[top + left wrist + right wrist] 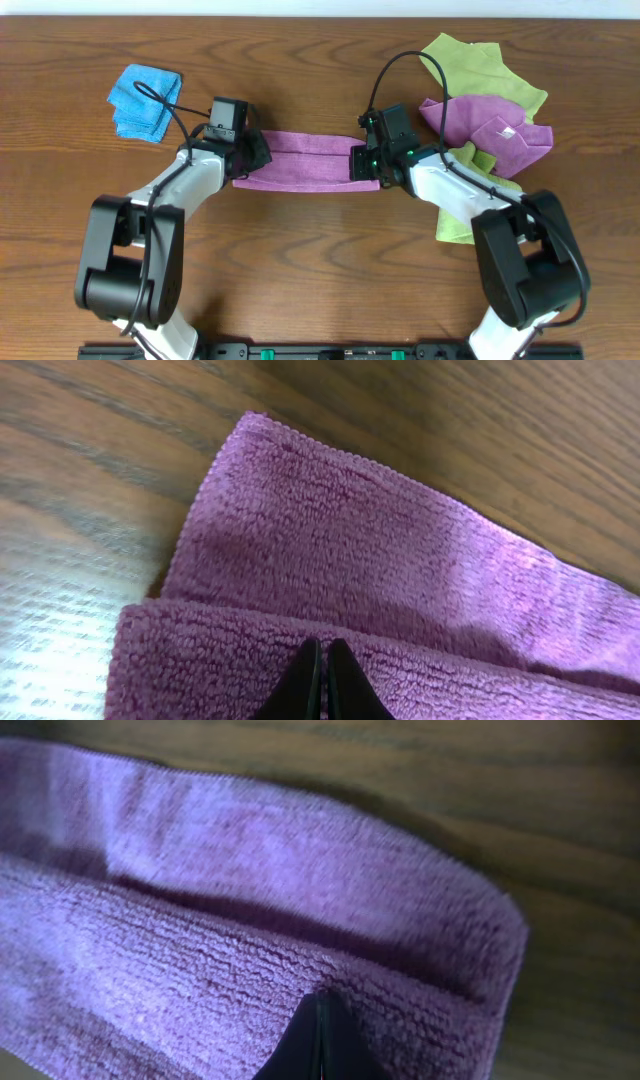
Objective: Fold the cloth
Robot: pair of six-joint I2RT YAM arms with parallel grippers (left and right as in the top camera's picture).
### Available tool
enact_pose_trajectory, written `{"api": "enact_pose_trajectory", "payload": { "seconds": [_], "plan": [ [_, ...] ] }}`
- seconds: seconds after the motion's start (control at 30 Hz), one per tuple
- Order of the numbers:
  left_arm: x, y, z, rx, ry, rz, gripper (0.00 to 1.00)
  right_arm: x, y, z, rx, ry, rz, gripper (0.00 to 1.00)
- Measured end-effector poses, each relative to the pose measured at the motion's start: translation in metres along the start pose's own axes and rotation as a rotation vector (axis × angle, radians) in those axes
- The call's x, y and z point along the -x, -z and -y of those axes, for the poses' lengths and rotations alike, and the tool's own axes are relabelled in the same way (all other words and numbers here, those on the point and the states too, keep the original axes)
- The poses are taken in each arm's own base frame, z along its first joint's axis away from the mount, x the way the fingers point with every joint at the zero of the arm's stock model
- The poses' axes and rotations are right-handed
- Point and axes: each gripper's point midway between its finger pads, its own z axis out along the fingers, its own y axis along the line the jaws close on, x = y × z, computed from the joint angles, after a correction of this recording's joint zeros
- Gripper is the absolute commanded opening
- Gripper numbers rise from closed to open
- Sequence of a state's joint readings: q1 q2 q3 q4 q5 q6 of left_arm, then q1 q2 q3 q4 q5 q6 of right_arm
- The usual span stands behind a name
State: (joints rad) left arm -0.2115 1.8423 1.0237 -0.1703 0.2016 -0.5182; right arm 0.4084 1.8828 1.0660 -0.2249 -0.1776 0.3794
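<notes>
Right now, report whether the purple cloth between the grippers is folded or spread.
Folded lengthwise: the cloth is a narrow strip, and both wrist views show one layer lying over another.

The left arm [185,185] and right arm [455,188], black and white, reach up from the near edge and angle inward toward each other. The left claw [250,152] points right, fingertips [305,678] pinched together on one end of the purple cloth [305,160]. The right claw [361,162] points left, fingertips pressed together on the opposite end.
</notes>
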Motion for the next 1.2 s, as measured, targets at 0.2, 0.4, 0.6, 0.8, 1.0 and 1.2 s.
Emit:
{"api": "enact_pose_trajectory", "payload": {
  "seconds": [0.2, 0.4, 0.6, 0.8, 1.0, 1.2],
  "plan": [
    [-0.015, -0.010, -0.003, 0.028, -0.007, -0.052, 0.06, -0.013, -0.010, 0.011, -0.044, -0.019, -0.053, 0.01],
    [-0.037, -0.004, -0.005, 0.084, -0.015, -0.149, 0.06, -0.026, -0.008, 0.007, -0.084, -0.007, -0.117, 0.02],
    [-0.060, 0.008, -0.017, 0.153, -0.003, -0.257, 0.06, -0.047, -0.002, 0.000, -0.113, 0.017, -0.201, 0.01],
    [-0.067, 0.012, -0.022, 0.180, 0.000, -0.284, 0.06, -0.059, 0.005, -0.001, -0.114, 0.014, -0.253, 0.18],
    [-0.065, 0.011, -0.021, 0.180, -0.004, -0.274, 0.06, -0.070, 0.021, -0.010, -0.081, 0.016, -0.278, 0.60],
    [-0.065, 0.011, -0.021, 0.181, -0.006, -0.272, 0.05, -0.038, 0.076, -0.009, -0.043, -0.013, -0.146, 0.70]
  ]
}}
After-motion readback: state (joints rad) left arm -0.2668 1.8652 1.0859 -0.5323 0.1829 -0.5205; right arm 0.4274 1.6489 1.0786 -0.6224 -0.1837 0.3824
